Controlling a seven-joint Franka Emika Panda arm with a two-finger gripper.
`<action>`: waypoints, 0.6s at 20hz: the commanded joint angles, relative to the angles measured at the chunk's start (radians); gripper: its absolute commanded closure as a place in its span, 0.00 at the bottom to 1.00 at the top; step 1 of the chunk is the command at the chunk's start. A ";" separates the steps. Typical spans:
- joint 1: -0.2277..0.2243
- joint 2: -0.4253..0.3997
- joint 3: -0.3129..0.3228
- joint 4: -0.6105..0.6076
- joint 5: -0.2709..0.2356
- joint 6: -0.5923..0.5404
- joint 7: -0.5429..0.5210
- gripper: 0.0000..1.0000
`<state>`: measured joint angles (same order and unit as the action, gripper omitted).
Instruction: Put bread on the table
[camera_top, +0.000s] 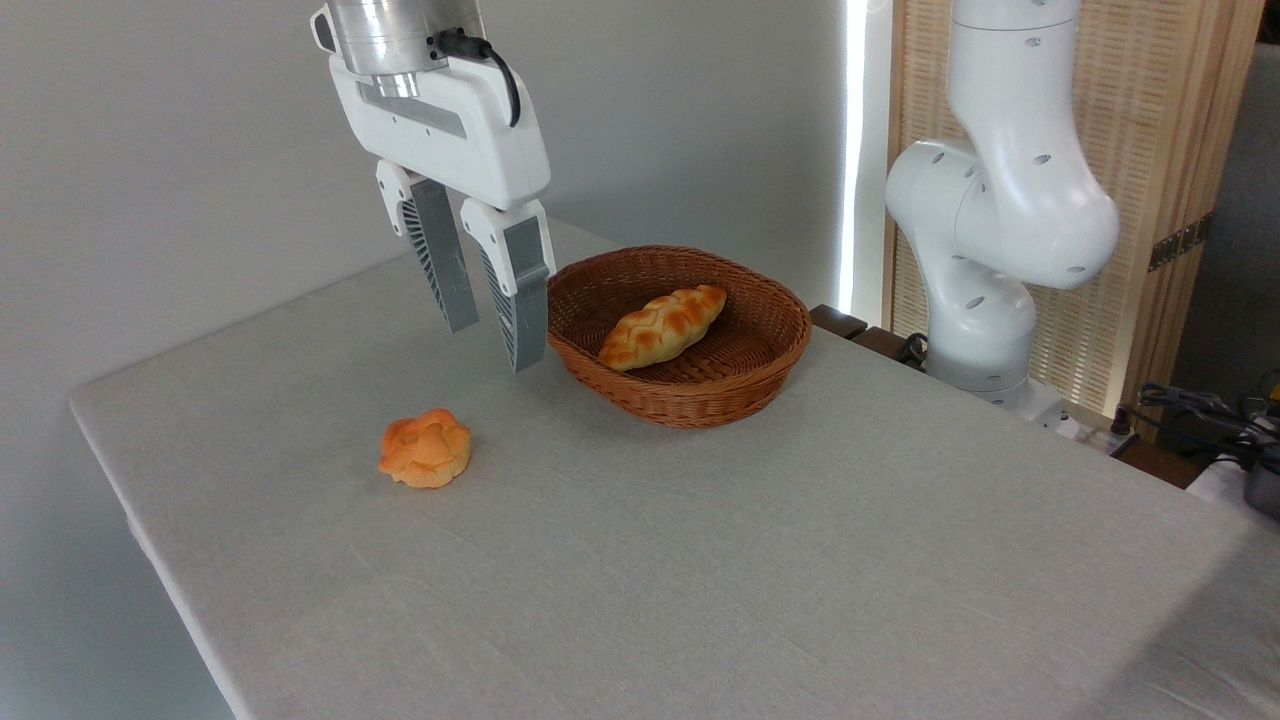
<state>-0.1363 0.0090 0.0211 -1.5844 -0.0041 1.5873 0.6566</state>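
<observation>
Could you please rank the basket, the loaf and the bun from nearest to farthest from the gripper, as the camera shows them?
From the gripper:
1. Basket, its rim just right of the fingertips.
2. Loaf, inside the basket, farther right.
3. Bun, on the table, below-left.
</observation>
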 joint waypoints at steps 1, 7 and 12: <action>-0.009 -0.053 0.011 -0.091 -0.062 0.028 -0.002 0.00; -0.028 -0.220 0.011 -0.318 -0.070 0.069 0.000 0.00; -0.110 -0.340 0.007 -0.504 -0.102 0.077 -0.005 0.00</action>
<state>-0.1713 -0.1999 0.0199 -1.9088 -0.0810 1.6153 0.6579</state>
